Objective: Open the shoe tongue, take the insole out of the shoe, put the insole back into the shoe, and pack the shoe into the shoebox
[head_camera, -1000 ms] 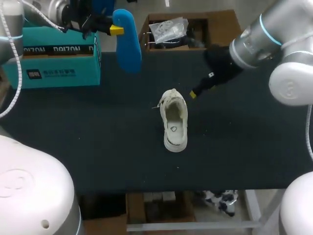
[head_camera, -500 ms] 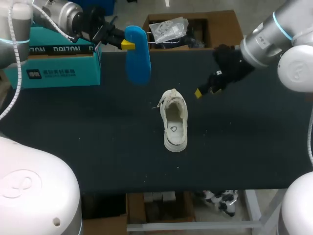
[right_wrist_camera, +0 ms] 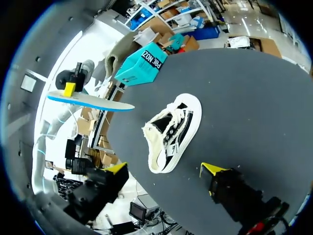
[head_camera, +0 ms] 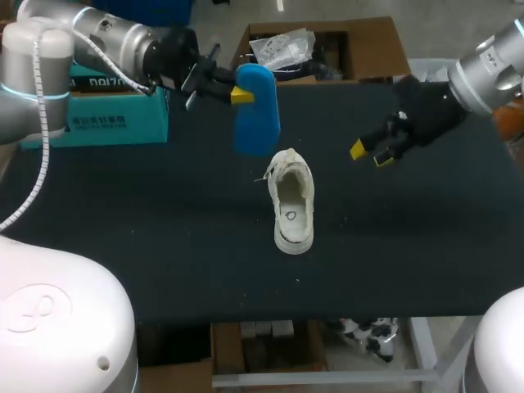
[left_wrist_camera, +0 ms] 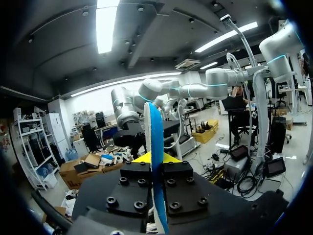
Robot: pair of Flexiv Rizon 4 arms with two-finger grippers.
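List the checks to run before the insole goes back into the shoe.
1. Left gripper shut on the insole: ok.
2. Shoe upright on its sole, opening facing up: ok.
3. Right gripper open and apart from the shoe: ok.
4. Insole held above the shoe's opening: not ok; it hangs off to one side, past the shoe's far end.
5. Shoebox open to take the shoe: cannot tell.

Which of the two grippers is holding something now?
The left gripper: it is shut on the blue insole. The right gripper is open and empty.
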